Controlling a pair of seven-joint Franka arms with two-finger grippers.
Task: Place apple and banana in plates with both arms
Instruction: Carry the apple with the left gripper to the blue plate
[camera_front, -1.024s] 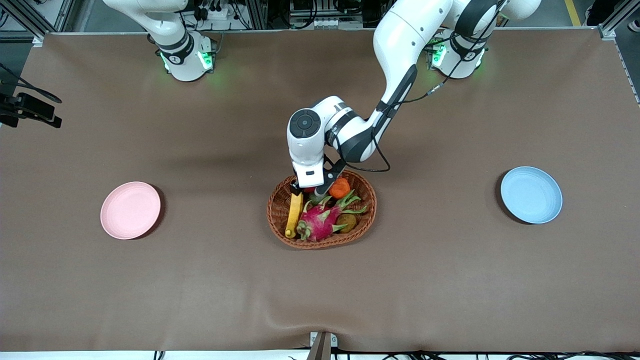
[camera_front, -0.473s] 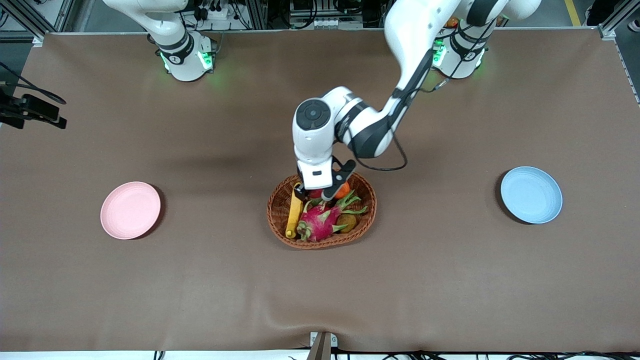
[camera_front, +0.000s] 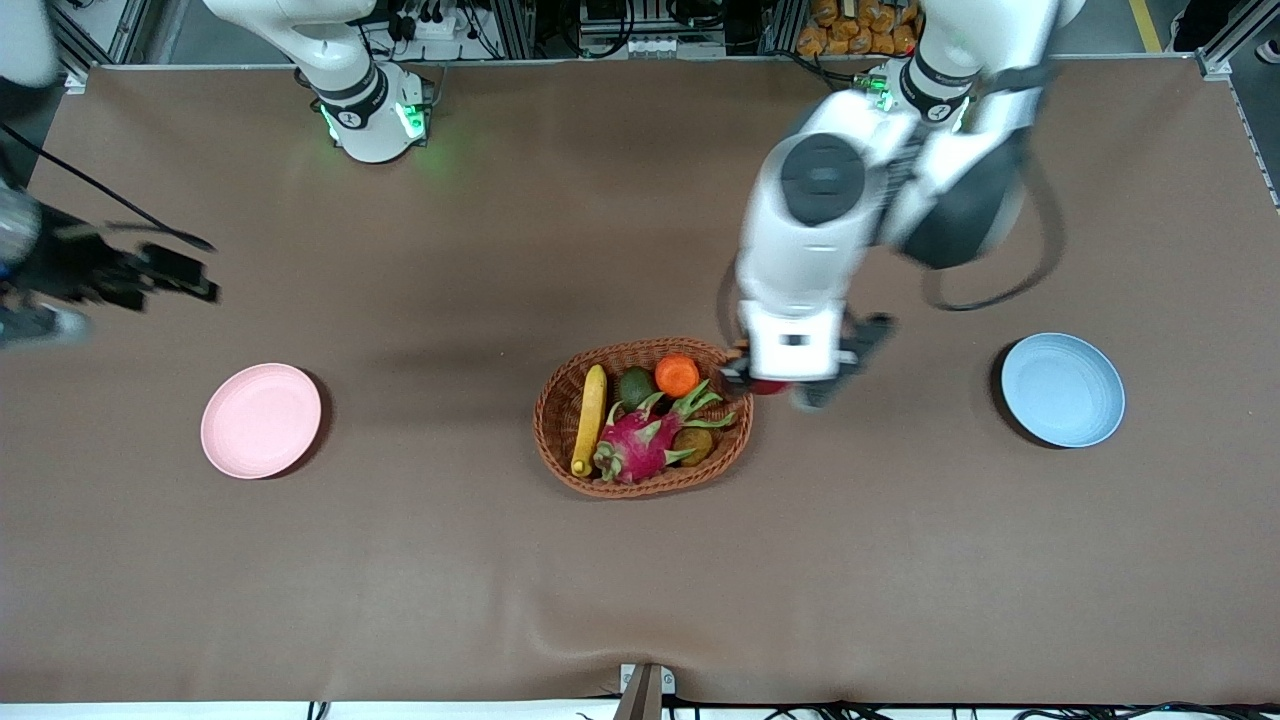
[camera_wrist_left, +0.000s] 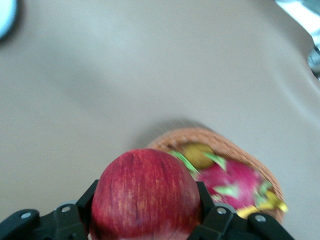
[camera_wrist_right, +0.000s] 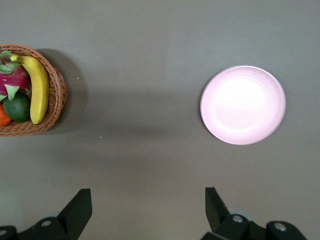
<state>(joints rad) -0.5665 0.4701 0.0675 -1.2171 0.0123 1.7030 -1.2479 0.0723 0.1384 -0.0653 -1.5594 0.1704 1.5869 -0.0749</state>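
Apple (camera_wrist_left: 144, 195) clamped in left gripper (camera_wrist_left: 145, 220); no writing legible.

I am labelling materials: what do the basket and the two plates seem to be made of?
Basket: brown woven wicker or rattan, by its visible weave. Pink plate and blue plate: smooth and matte with no gloss, perhaps plastic or fibre composite; the look leaves that open.
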